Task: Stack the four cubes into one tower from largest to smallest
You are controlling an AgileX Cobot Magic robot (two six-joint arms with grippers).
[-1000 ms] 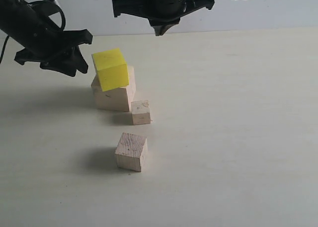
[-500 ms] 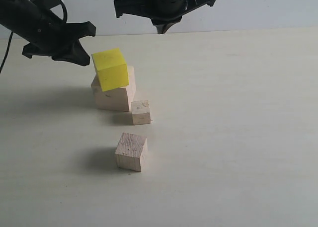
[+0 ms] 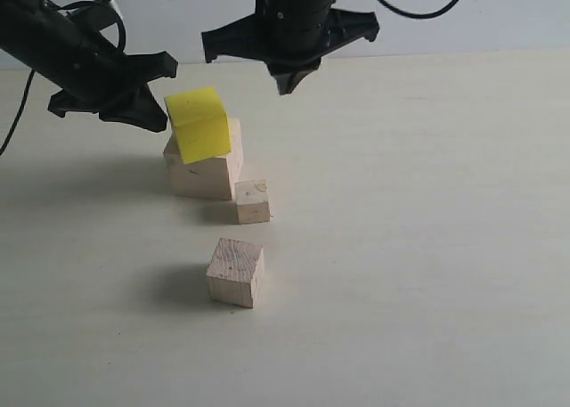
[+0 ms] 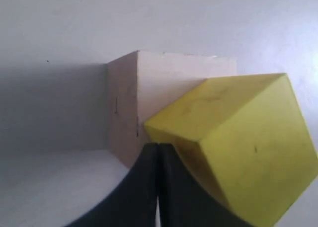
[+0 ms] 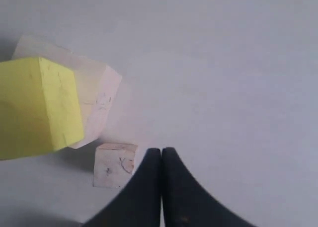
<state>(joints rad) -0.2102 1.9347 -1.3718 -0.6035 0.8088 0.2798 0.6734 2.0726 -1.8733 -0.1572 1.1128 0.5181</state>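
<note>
Nearest, the medium block is lying loose with the small block just behind, while farther back the yellow block is sitting twisted atop the large block, risking a topple should the left gripper, fingers pressed together beside it, brush it, as the right gripper, likewise closed on nothing, is hovering beyond.

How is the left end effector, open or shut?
Shut. The left end effector shows both black fingers pressed together, nothing between them, beside the yellow cube.
</note>
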